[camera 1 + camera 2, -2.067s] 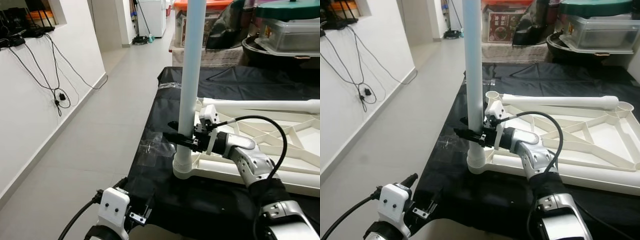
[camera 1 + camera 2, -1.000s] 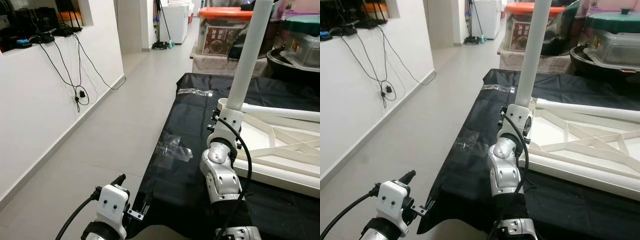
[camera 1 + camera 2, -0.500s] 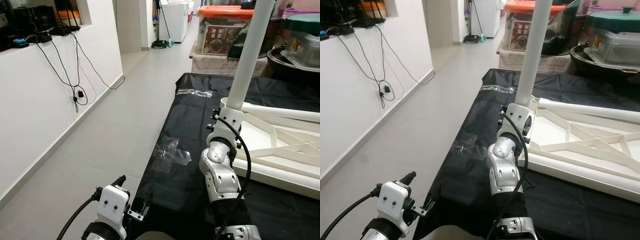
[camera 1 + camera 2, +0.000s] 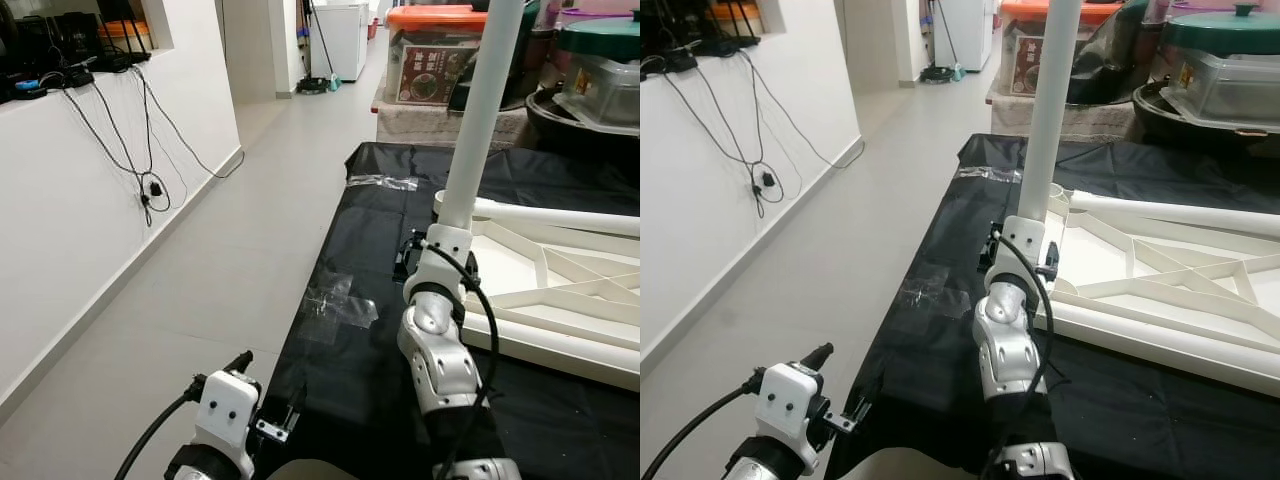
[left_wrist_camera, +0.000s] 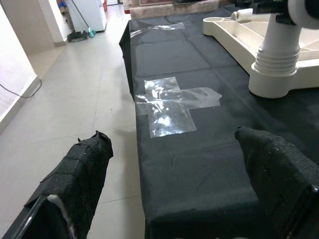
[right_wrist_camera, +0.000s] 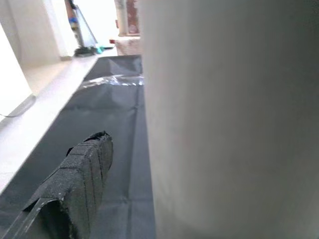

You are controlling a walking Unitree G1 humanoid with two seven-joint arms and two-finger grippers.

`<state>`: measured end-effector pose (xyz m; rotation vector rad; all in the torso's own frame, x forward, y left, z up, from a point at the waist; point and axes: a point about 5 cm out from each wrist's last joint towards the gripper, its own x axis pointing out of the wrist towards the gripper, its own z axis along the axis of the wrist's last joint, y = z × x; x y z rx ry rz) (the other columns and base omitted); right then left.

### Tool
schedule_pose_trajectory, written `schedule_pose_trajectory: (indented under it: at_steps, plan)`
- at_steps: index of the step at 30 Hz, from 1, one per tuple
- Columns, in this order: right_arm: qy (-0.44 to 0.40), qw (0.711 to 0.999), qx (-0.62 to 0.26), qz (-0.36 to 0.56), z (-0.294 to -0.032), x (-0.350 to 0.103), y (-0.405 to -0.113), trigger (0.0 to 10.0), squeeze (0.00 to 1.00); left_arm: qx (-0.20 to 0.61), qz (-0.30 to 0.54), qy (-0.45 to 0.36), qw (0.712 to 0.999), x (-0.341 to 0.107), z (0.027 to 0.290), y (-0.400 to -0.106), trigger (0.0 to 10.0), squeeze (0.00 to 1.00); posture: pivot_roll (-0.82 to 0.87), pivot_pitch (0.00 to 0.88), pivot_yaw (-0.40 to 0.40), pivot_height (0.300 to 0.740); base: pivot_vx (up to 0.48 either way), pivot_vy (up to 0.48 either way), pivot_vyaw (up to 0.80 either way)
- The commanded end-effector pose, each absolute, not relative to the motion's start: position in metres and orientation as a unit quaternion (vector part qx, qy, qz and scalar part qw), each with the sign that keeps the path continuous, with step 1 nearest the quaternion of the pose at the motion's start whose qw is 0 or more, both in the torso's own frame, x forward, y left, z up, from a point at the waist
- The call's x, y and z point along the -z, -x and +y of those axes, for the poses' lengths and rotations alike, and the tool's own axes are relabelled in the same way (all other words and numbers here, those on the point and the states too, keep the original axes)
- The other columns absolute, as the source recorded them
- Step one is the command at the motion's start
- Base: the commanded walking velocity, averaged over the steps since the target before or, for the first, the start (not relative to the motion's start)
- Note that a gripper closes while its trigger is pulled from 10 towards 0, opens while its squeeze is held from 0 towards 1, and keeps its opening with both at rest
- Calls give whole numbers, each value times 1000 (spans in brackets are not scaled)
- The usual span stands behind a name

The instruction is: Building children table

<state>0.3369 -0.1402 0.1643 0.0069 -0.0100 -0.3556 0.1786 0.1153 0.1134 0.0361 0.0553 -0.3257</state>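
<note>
- White plastic table frame (image 4: 1160,290), the child's table lying upside down with its ribbed underside up, on a black sheet (image 4: 350,330) spread over a raised work table.
- White table leg (image 4: 478,120), standing upright at the frame's near-left corner, slightly tilted; its lower end sits in the ribbed corner socket (image 5: 274,67).
- Second white leg (image 4: 1180,215), lying flat along the far edge of the frame.
- Right gripper (image 4: 412,255), at the base of the upright leg. The silver right arm rises from the lower edge of the head views, bent at its joints, with a black cable looping along it. In the right wrist view the leg is a broad pale surface close against the camera, with one black finger (image 6: 75,184) beside it; whether the fingers are closed on the leg cannot be told.
- Left gripper (image 5: 174,184), low at the sheet's near-left edge, its fingers spread wide apart and holding nothing.
- Clear tape patches (image 5: 172,107), stuck on the sheet in front of the left gripper.
- Storage box with orange lid (image 4: 440,50), beyond the sheet; its printed label is too small to read.
- Black cables (image 4: 120,110), hanging down the white wall on the left.
</note>
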Motion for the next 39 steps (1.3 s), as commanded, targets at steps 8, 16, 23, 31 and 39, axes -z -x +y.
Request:
schedule_pose_trajectory:
  at_steps: [8,16,23,31,39]
  plan:
    - [-45,995,68,-51,-149,-170,-339,10000,0,163,36,-23,986,-109,116,-178,10000,0,15,20,26,740,0,0,0]
    - [-25,997,21,-69,-169,-172,-343,10000,0,163,34,-24,986,-109,116,-178,10000,0,16,22,24,740,0,0,0]
    - [-30,994,-72,-74,-185,-175,-351,10000,0,163,33,-25,986,-110,116,-178,10000,0,17,24,24,740,0,0,0]
    - [-18,987,-132,-87,-198,-192,-367,10000,0,164,32,-27,986,-110,116,-179,10000,0,16,24,24,740,0,0,0]
    - [-29,973,-218,-69,-197,-195,-374,10000,0,162,33,-29,986,-110,116,-178,10000,0,21,23,22,740,0,0,0]
